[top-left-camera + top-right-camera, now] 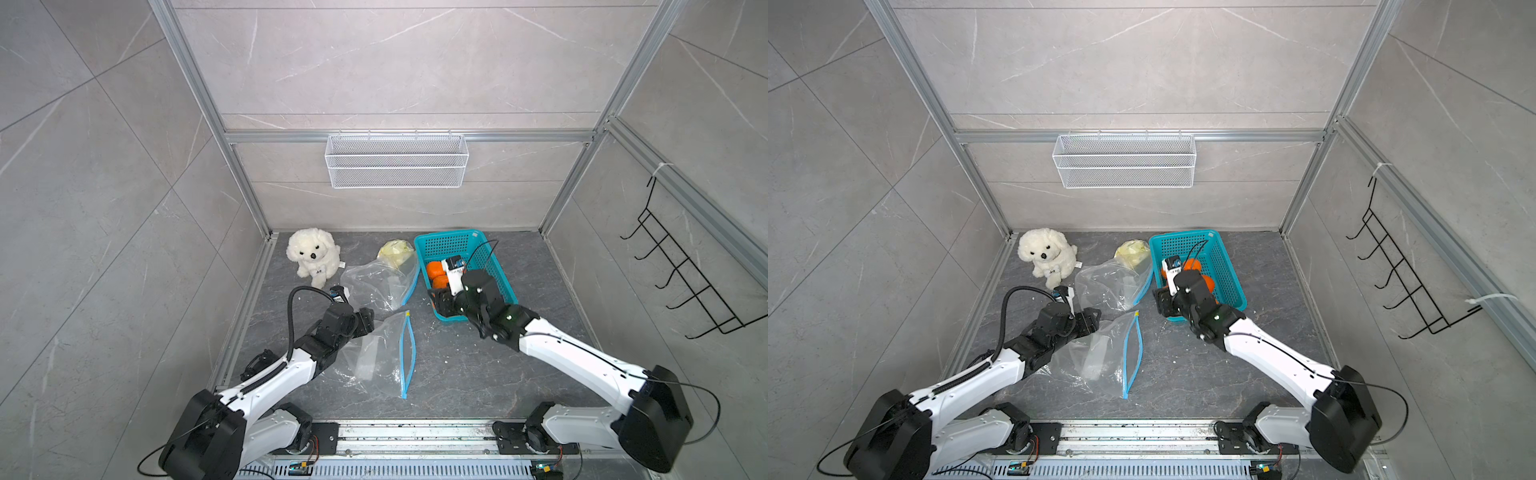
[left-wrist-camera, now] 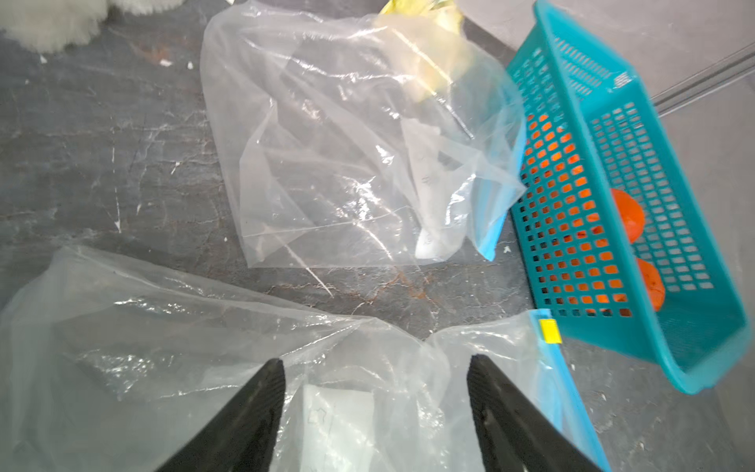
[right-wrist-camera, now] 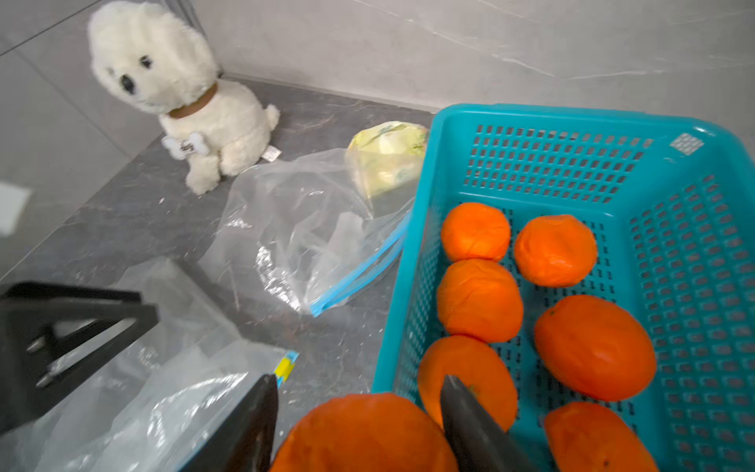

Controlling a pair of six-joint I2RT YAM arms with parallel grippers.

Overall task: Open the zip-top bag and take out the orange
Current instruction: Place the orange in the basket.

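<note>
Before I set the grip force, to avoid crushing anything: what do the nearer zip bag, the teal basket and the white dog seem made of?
Nearer zip bag: thin, clear plastic film, glossy; see-through, wrinkled, glinting.
Teal basket: rigid plastic, probably moulded, smooth; even perforated walls.
White dog: plush fabric, matte; fluffy pile, likely soft-stuffed.

Grey tiled walls (image 1: 395, 62), dark floor (image 1: 478, 365) (veined), aluminium frame (image 1: 270, 136)

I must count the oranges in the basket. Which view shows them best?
The right wrist view: it looks into the basket, oranges unhidden. In both top views the right arm covers most. The left wrist view shows them mainly through the slotted wall.
</note>
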